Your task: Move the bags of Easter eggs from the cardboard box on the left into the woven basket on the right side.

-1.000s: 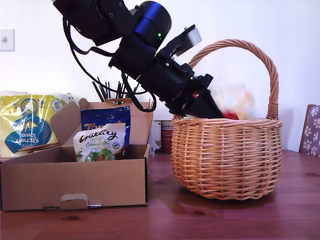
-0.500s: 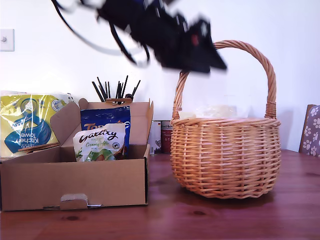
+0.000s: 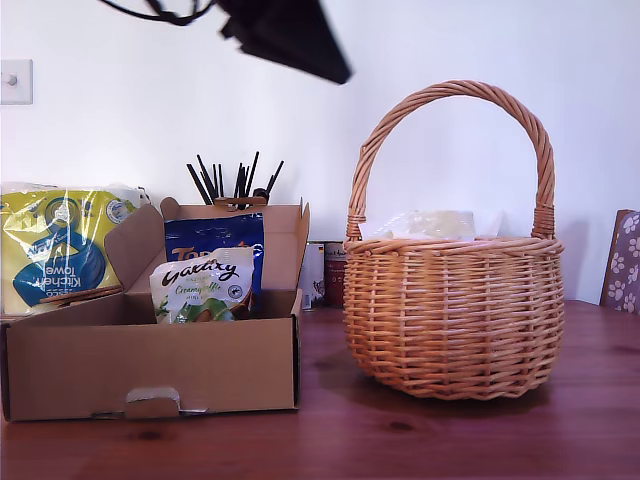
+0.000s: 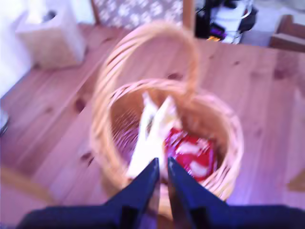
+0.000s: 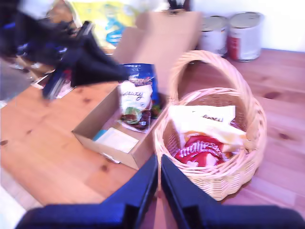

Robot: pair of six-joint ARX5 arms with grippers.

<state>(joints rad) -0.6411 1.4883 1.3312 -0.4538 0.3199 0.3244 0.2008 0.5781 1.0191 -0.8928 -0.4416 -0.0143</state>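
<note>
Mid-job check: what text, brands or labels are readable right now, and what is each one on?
"Galaxy": cream pouch in the cardboard box.
"Kitchen Towel", upside down: yellow pack.
"To", rest hidden: blue pouch.
Red logo on the pouch in the basket: too blurred.
Labels on the tins: too small.

Arm (image 3: 290, 35) cut off, exterior view's top; pouch (image 3: 430, 222) half-hidden in basket (image 3: 450, 310).
</note>
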